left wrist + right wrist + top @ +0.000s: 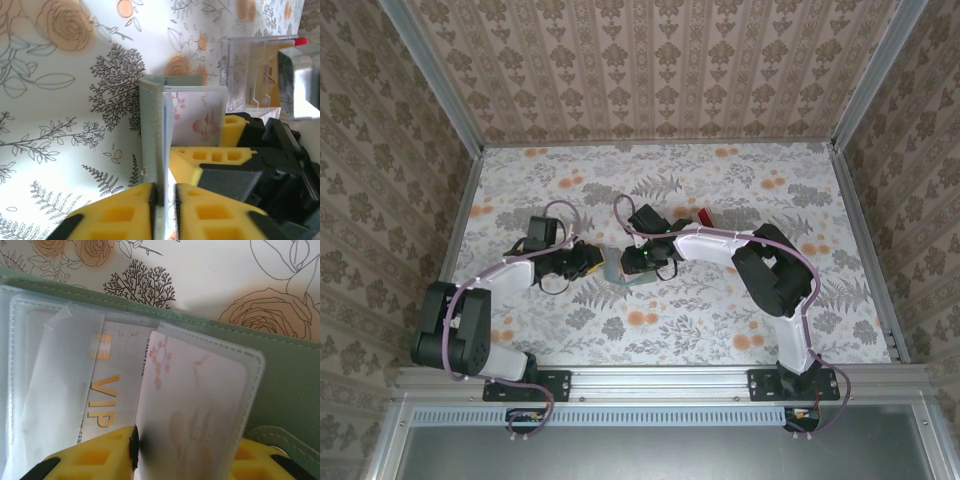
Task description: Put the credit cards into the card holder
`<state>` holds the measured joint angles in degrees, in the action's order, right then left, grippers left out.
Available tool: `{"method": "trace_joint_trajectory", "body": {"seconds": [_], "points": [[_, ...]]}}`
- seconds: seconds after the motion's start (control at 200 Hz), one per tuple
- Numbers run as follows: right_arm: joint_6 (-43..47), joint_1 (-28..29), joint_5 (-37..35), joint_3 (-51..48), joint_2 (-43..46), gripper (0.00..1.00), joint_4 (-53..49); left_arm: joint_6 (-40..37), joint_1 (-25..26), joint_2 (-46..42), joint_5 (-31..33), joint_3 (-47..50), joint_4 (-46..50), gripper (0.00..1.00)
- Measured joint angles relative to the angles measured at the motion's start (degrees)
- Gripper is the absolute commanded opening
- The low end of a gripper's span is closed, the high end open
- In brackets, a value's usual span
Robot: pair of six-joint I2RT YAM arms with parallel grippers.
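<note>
Closing on the sage cover of the card holder (150,125) on edge at mid-table, the left gripper (164,192) has its yellow fingers still a little apart, one on each side of its edge. The cover's long edge runs straight out from those fingertips toward the table's far side, with the right gripper (185,442) off to its right. That gripper's fingers flank a blossom-printed sleeve (200,405); whether they pinch it I cannot tell. The credit cards (270,65) stand in the clear tray (235,70), far and right of the holder, so the right arm looks nearer. Their long axis I cannot make out.
</note>
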<state>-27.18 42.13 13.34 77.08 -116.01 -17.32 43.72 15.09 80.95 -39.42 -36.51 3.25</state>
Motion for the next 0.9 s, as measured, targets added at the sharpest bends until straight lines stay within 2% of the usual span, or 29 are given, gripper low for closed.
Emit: {"method": "trace_joint_trajectory", "body": {"seconds": [0.265, 0.295, 0.34, 0.38, 0.45, 0.58, 0.775, 0.9], "points": [[0.0, 0.0, 0.35, -0.09, 0.0, 0.36, 0.44, 0.04, 0.46, 0.98, 0.35, -0.39, 0.74, 0.16], [0.0, 0.0, 0.35, -0.13, 0.0, 0.36, 0.44, 0.04, 0.59, 1.51, 0.37, -0.42, 0.72, 0.19], [0.0, 0.0, 0.35, -0.24, 0.0, 0.35, 0.52, -0.04, 0.68, 2.21, 0.37, -0.46, 0.76, 0.32], [0.0, -0.11, 0.35, -0.37, 0.0, 0.35, 0.66, -0.5, 0.7, 2.62, 0.44, -0.57, 1.18, 0.39], [0.0, -0.22, 0.37, -0.61, 0.0, 0.35, 0.9, -1.79, 0.68, 2.67, 1.9, -0.96, 3.34, 0.44], [0.0, -0.37, 0.42, -0.94, 0.02, 0.35, 1.01, -4.33, 0.37, 1.46, 8.59, -2.47, 9.75, 0.52], [-0.02, -0.42, 0.44, -1.07, 0.02, 0.35, 1.31, -5.42, -0.13, 0.61, 13.38, -2.51, 13.29, 0.52], [0.0, -0.42, 0.44, -1.07, 0.02, 0.35, 1.31, -5.18, 0.07, 3.43, 12.44, -2.51, 11.5, 0.45]]}}
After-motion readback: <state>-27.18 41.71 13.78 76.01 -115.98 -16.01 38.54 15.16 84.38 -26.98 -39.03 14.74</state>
